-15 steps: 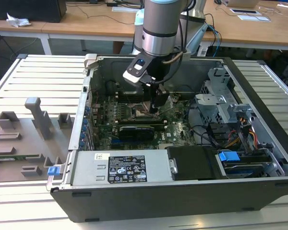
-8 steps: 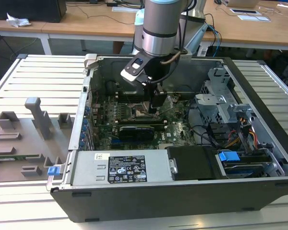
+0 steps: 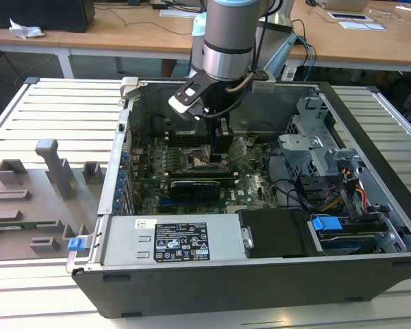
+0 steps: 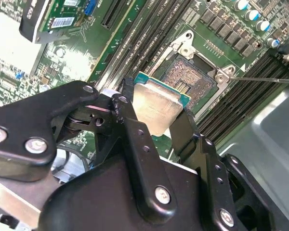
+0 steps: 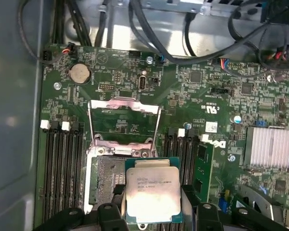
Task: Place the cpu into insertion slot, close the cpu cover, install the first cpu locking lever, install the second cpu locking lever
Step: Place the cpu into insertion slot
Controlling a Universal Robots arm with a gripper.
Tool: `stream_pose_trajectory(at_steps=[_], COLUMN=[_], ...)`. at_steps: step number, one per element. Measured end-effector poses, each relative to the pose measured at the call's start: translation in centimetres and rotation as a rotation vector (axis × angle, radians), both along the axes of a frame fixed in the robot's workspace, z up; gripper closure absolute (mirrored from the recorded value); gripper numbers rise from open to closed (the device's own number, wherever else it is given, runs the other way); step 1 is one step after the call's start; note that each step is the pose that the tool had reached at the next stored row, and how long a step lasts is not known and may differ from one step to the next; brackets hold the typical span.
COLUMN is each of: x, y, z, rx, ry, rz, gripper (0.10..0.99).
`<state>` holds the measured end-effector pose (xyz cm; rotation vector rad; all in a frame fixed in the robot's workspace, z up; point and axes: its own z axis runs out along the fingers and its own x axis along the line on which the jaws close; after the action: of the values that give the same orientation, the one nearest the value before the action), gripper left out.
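At the exterior view's left, a grey fixture tray [image 3: 85,205] with moulded blocks is seen lying on the slatted table [image 3: 55,103], just beside the open computer case [image 3: 260,281]. Moving inward, a labelled power supply [image 3: 181,240] is set along the case's near edge, and behind it the green board [image 3: 253,186] is laid flat on the case floor.

Over the middle of that board the arm [image 3: 226,41] is seen reaching down from above, and the gripper [image 3: 222,147] is hung just above the insertion slot [image 3: 197,160].

Now the close look. In both wrist views the cpu [image 4: 156,103] [image 5: 151,190] is clamped by opposite edges between the black fingers [image 4: 135,139] of the gripper [image 4: 154,110] [image 5: 154,216]: the jaws are closed firmly on the chip, its dull metal top turned upward. The chip is held above the board and is not seated. In the first wrist view it is seen overlapping one edge of the insertion slot [image 5: 106,180], while most of the dark centre is left exposed. The socket [image 4: 190,79] is bare in the second wrist view as well. The cpu cover [image 5: 124,103] is stood open, board showing through its window. The socket is flanked by black memory slots [image 5: 62,163].

At the exterior view's right, a metal drive cage [image 3: 315,147] and coloured cables [image 3: 335,192] are found, with a blue latch [image 3: 327,223] near the front.
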<state>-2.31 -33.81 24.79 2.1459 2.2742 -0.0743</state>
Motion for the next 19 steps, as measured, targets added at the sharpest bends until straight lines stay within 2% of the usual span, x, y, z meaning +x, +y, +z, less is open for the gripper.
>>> stream_pose_trajectory(at_steps=[5,12,19], x=[0.0,0.01,0.0], y=[0.0,0.04,1.21], z=[-0.02,-0.03,-0.02], rx=[0.0,0.0,0.0], ry=[0.0,-0.0001,0.0], rz=[-0.054,-0.056,-0.057], gripper=[0.545,0.545,0.545])
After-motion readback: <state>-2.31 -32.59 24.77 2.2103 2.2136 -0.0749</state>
